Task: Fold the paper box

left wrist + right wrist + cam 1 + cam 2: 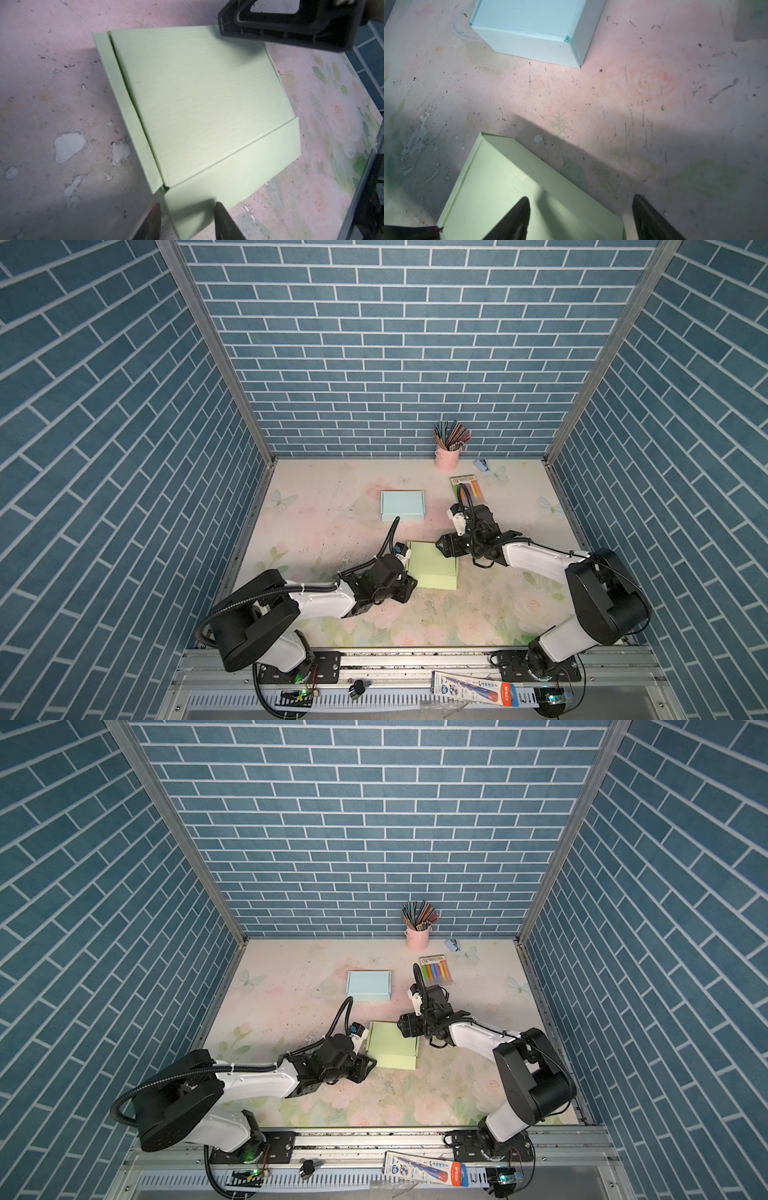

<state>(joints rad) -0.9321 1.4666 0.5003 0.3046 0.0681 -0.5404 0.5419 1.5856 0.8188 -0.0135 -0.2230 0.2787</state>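
1. Left gripper [186, 205]: fingers apart, astride a near corner of the green box's flap, not closed on it.
2. Blue box [402, 505]: closed, on the flowered table [332, 614], behind the green one and apart from it.
3. Green paper box [432, 568]: mid-table between the two grippers, lid down, one flap spread toward the front.
4. Right gripper [581, 199]: fingers wide apart, one over the lid's far corner, the other over bare table; contact cannot be told.
5. Pink cup of pencils [447, 458]: against the back wall.
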